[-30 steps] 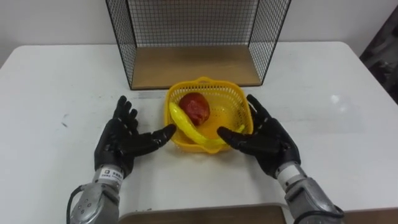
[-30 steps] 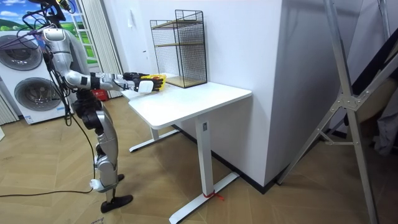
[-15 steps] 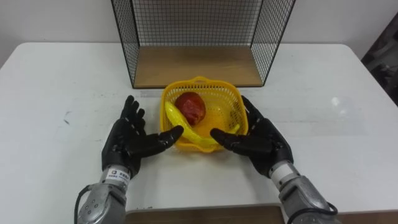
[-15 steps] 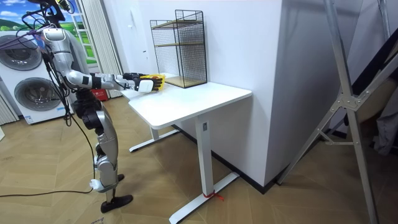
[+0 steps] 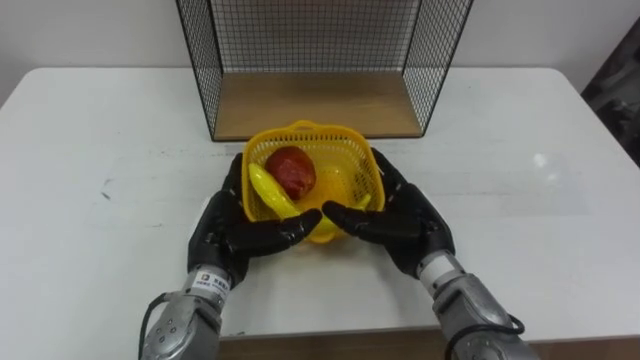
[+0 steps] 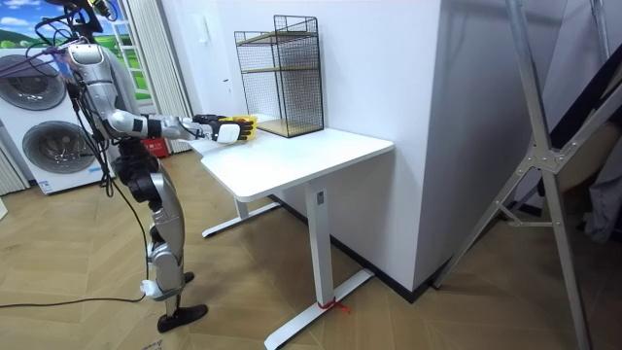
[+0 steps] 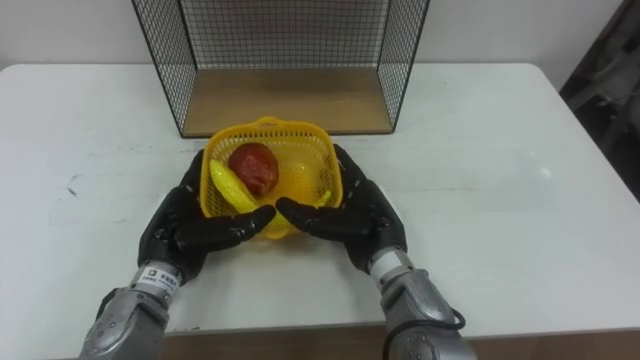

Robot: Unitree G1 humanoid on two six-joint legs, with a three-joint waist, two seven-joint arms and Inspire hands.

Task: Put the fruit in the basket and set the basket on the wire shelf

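Observation:
A yellow plastic basket [image 5: 305,129] rests on the white table [image 5: 100,140] just in front of the wire shelf [image 5: 315,103]. It holds a red apple [image 5: 290,168] and a yellow banana [image 5: 268,192]. My left hand [image 5: 228,235] presses against the basket's left side and my right hand [image 5: 405,225] against its right side. Both sets of fingers are straight along the walls, and the thumbs nearly meet over the front rim. In the room view I stand at the table's end on the room view's left, with both arms stretched out to the basket [image 6: 243,123].
The black wire shelf [image 6: 282,73] has a wooden bottom board level with the table and an open front facing me. Mesh walls close its sides and back. White table stretches to either side of my hands.
Both hands have closed in from beside the basket until they clasp its sides, thumbs nearly meeting in front. The basket now sits a little further left.

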